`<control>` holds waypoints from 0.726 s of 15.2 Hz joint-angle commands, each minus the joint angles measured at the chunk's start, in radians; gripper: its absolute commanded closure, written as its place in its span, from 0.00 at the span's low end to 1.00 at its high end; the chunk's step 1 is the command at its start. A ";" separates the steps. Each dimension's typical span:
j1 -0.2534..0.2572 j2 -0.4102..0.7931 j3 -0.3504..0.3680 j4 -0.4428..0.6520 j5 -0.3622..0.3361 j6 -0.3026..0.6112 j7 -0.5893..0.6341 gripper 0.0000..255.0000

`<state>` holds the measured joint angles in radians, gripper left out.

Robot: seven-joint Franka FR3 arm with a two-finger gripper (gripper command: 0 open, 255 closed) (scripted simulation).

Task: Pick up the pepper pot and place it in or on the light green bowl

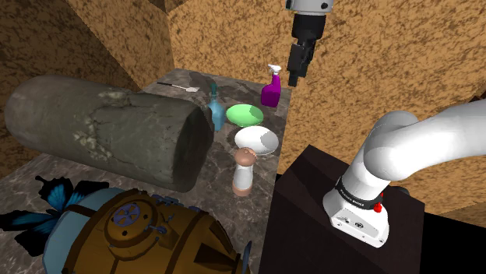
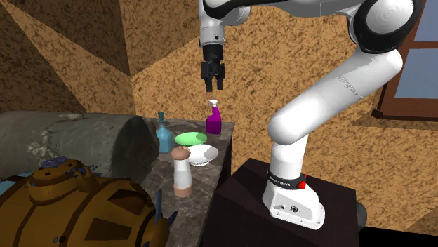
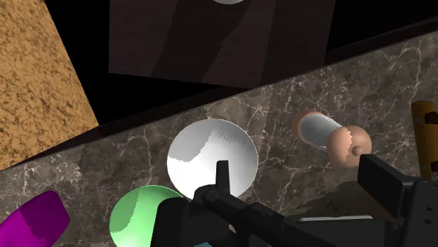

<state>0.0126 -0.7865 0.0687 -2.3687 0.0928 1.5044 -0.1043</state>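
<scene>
The gripper (image 2: 213, 85) hangs high above the far end of the table (image 1: 47, 175), pointing down. Its two black fingers (image 3: 222, 175) stand apart and nothing is between them, so it is open and holds nothing. The pepper pot (image 1: 244, 170) stands upright on the dark marbled table top, close to the edge that faces the stand (image 1: 311, 226), and well apart from the gripper. It has a pale body with a tan cap and a tan foot.

Just beyond the pot is a white bowl (image 1: 257, 140), and a little farther is the light green bowl (image 1: 244, 115). A purple spray bottle (image 1: 271, 89) stands at the far end, almost under the gripper. In the shoulder view a blue bottle (image 1: 216, 113) is just to the left of the green bowl. A big grey cylinder (image 1: 109, 132) lies on the left part of the table, and a brown barrel (image 1: 156, 233) is nearest to the camera.
</scene>
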 commanded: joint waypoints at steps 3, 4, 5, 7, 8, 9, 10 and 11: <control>0.011 -0.017 0.025 -0.063 0.035 0.060 0.030 0.00; 0.017 -0.023 0.039 -0.093 0.053 0.091 0.045 0.00; 0.024 -0.028 0.052 -0.121 0.072 0.123 0.059 0.00; 0.038 -0.033 0.082 -0.175 0.110 0.188 0.088 0.00; 0.046 -0.032 0.098 -0.200 0.129 0.222 0.102 0.00; 0.054 -0.030 0.114 -0.223 0.149 0.257 0.116 0.00; 0.063 -0.026 0.131 -0.246 0.169 0.293 0.129 0.00; 0.072 -0.019 0.148 -0.266 0.190 0.329 0.143 0.00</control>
<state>0.0748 -0.8087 0.1970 -2.6033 0.2586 1.7867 0.0234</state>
